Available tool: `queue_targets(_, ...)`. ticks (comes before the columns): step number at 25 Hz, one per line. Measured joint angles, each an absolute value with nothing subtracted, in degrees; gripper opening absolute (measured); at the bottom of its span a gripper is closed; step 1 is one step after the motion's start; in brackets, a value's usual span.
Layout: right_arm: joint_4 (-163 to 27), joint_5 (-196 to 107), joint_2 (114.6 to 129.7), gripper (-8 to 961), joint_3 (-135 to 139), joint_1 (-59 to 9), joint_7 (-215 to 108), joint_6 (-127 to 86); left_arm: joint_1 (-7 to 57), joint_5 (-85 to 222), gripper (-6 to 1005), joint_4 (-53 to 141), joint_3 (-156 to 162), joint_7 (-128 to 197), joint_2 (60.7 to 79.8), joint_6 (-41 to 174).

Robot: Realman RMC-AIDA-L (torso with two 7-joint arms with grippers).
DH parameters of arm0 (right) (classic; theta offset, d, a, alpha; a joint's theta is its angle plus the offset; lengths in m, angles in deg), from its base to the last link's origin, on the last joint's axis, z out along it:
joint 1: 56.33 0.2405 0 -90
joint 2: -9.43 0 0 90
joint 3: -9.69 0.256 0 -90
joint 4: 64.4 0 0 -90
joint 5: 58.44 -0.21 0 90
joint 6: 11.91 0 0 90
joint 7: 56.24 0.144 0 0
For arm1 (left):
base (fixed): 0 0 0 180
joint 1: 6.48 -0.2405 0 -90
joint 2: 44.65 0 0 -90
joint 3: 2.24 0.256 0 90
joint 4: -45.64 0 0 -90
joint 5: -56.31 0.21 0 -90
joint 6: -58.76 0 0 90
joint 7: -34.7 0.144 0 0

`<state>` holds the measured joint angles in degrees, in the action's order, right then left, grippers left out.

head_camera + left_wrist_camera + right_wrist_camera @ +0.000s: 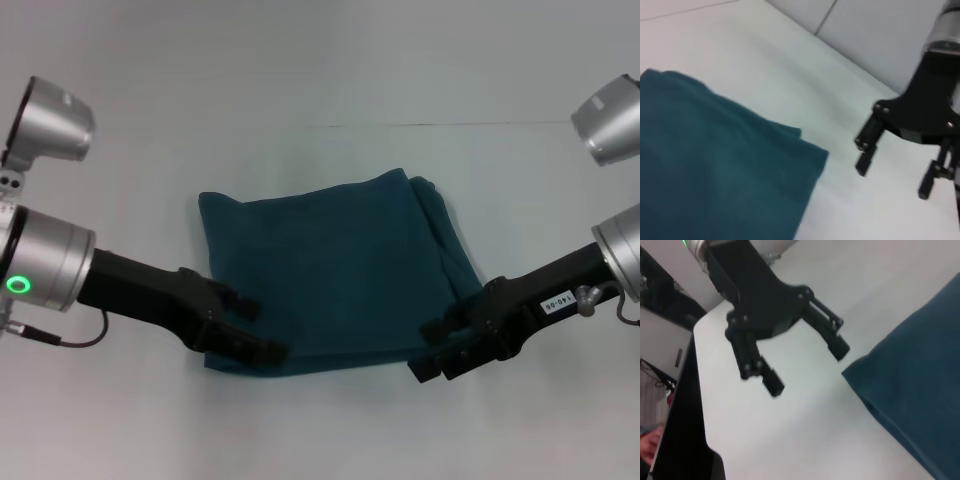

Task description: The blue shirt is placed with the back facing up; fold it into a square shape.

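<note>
Below, folded blue shirt, left gripper, right gripper

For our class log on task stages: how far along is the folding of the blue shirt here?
Done: the blue shirt lies on the white table as a compact, roughly square stack, with layered edges showing at its right side.
In hand: nothing. The left gripper and right gripper are both open by its near corners.
Left: perhaps neatening the slightly uneven right edge; otherwise it looks finished.
</note>
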<state>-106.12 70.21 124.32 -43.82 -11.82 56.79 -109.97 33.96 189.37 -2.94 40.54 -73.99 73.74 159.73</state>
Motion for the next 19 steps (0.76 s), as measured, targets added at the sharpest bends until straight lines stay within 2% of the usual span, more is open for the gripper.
queue_targets(6, -106.40, 67.57, 124.43, 756, -40.26, -13.14, 53.26, -111.23, 34.33, 189.37, 950, -2.43, 42.78, -70.91, 74.71, 159.75)
queue_targets(19, -106.13, 63.42, 124.39, 755, -39.22, -15.71, 49.96, -113.62, 35.33, 189.38, 950, -2.13, 42.21, -73.04, 74.31, 159.90)
